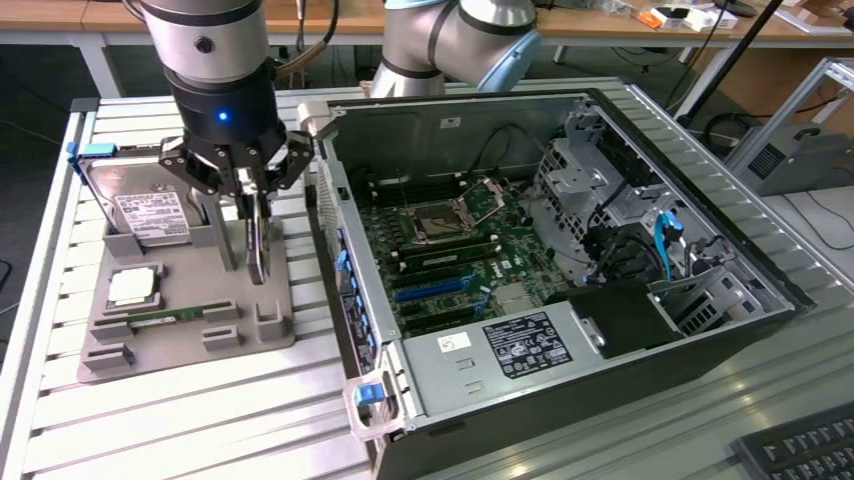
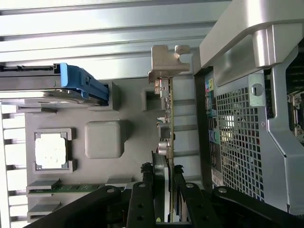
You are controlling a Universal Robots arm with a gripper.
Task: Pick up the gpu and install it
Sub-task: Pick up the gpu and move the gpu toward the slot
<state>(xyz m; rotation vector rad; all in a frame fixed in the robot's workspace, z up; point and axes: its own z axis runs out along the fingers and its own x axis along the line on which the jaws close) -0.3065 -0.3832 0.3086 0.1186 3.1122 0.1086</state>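
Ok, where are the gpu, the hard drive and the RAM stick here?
gpu (image 2: 169, 109), wrist view, on the green board's edge.
hard drive (image 1: 150, 215), exterior view, on its white label.
RAM stick (image 1: 167, 316), exterior view, on its green board.

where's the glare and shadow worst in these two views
wrist view: the processor in the grey tray is blown out white, and a bright patch glares on the case mesh; exterior view: the processor shines too, and the case interior falls into shadow toward the exterior view's right
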